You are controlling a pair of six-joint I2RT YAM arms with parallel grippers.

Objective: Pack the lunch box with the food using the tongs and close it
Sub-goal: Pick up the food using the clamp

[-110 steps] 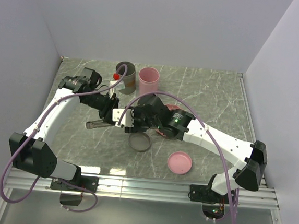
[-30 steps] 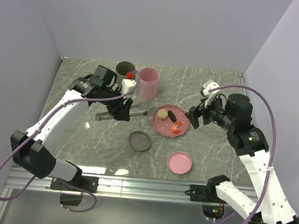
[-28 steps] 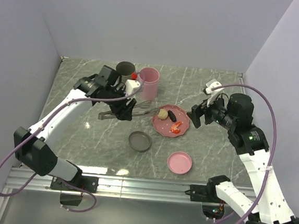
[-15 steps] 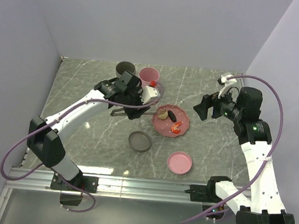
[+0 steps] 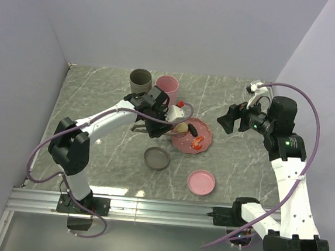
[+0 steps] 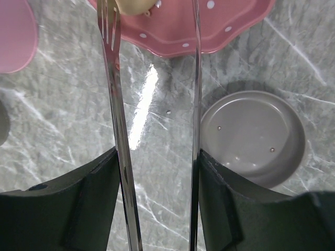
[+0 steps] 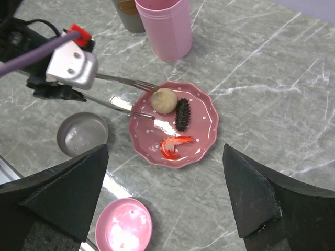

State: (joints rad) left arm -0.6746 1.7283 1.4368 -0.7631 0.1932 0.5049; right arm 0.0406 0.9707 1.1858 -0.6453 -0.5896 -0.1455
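My left gripper (image 5: 158,127) is shut on the tongs (image 6: 118,130), its fingers (image 6: 104,172) pressing on both slim metal arms, which stand apart. The tongs' tips straddle the beige ball (image 7: 164,100) on the pink scalloped plate (image 7: 204,136). Beside the ball lie the dark brown oblong piece (image 7: 182,114) and the red-orange shrimp (image 7: 174,145). The lunch box stands in parts: a tall pink cup (image 5: 168,89) and a grey cup (image 5: 140,79) at the back. My right gripper (image 5: 225,120) hangs open and empty, high to the right of the plate.
A shallow grey round dish (image 5: 156,158) lies in front of the plate, and a pink round lid (image 5: 201,182) lies nearer the front edge. Grey walls close in the left, back and right sides.
My left arm has carried the tongs rightward from the table's left half until their tips reached the ball on the plate. My right arm has drawn slightly up and to the right.
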